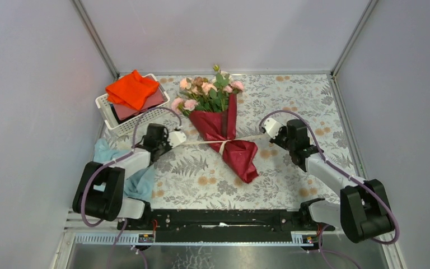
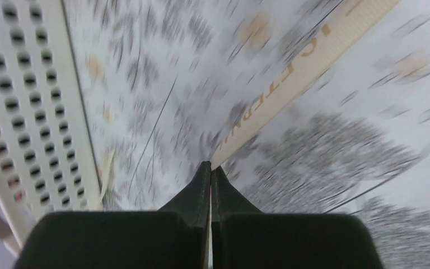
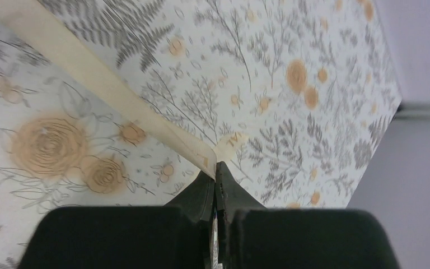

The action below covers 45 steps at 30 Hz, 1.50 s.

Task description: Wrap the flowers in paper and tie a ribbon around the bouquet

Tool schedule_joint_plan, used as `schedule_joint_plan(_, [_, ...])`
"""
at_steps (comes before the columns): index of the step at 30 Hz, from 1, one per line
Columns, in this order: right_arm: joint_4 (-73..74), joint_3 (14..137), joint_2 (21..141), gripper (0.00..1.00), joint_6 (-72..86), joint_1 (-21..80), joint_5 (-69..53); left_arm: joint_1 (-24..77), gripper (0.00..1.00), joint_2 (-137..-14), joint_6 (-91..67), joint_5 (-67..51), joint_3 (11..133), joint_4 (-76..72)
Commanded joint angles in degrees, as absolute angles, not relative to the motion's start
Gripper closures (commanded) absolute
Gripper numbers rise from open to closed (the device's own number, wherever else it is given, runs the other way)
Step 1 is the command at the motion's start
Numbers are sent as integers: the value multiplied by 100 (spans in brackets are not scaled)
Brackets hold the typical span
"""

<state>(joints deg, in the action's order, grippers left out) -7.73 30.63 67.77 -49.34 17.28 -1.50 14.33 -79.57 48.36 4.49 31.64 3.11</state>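
left gripper (image 1: pixel 178 137) and right gripper (image 1: pixel 266 128), seen from above, each clamp one end of the ribbon (image 1: pixel 201 142), which is stretched taut across the bouquet (image 1: pixel 224 134). the bouquet lies mid-worktop (image 1: pixel 201 179), blooms toward the far edge. left wrist view: fingers (image 2: pixel 199 190) pressed together on the cream band, blurred basket (image 2: pixel 28 101) at left. right wrist view: fingers pinched together on the ribbon's printed end.
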Motion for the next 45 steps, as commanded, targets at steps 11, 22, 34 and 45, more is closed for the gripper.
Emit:
schedule_joint_plan(11, [-1184,3235,7317,100,-4383,1028,675,-1063,100,-8064,5666,111,2826,-288])
schedule_joint_plan(22, [-1519,3669,6706,100,-3055,2457,-926,286,100,-7226,3998,-1542,4469,1658])
schedule_joint_plan(34, [-3644,4165,8233,100,558,3405,-1488,1778,100,-8370,2197,-2053,6119,2102])
schedule_joint_plan(45, [-3436,4227,9569,100,632,3780,-1743,2122,100,-9963,1748,-1330,6360,1770])
